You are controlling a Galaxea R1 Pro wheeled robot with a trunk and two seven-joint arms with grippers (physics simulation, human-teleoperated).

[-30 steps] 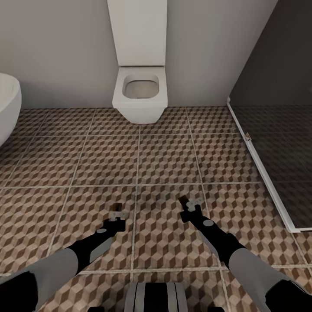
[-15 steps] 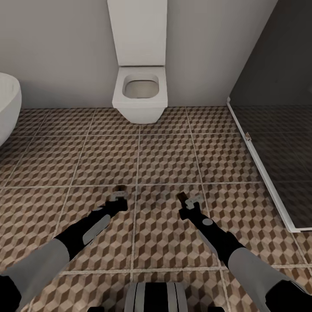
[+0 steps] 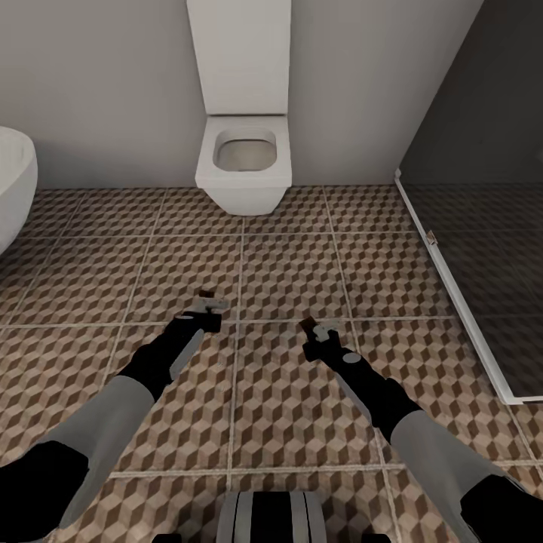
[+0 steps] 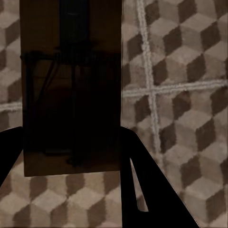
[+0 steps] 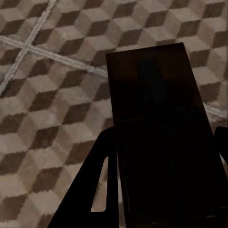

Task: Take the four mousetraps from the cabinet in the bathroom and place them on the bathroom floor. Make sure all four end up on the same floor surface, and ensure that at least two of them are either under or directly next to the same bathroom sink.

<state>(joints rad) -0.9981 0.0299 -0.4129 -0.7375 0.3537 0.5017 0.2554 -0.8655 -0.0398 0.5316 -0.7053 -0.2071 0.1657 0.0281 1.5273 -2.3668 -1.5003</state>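
Each gripper carries a mousetrap low over the bathroom floor (image 3: pixel 286 271), whose tiles have a brown and beige cube pattern. My left gripper (image 3: pixel 208 305) is shut on one flat dark-brown mousetrap (image 3: pixel 204 295), whose end sticks out past the fingers. Up close, that mousetrap (image 4: pixel 71 95) sits between the black fingers (image 4: pixel 147 185) of the left gripper (image 4: pixel 71 137). My right gripper (image 3: pixel 317 330) is shut on another mousetrap (image 3: pixel 307 324). In the right wrist view it (image 5: pixel 156 118) lies in the right gripper (image 5: pixel 166 137). The cabinet and the sink are out of view.
A white toilet (image 3: pixel 243 158) stands against the grey wall straight ahead. The rim of a white bathtub (image 3: pixel 11 188) shows at the left edge. A dark glass shower screen (image 3: pixel 483 249) with a white floor rail (image 3: pixel 452 290) closes off the right side.
Both arms have reached forward over the tiles with their mousetraps, the left one by more than the right. The camera has not moved.
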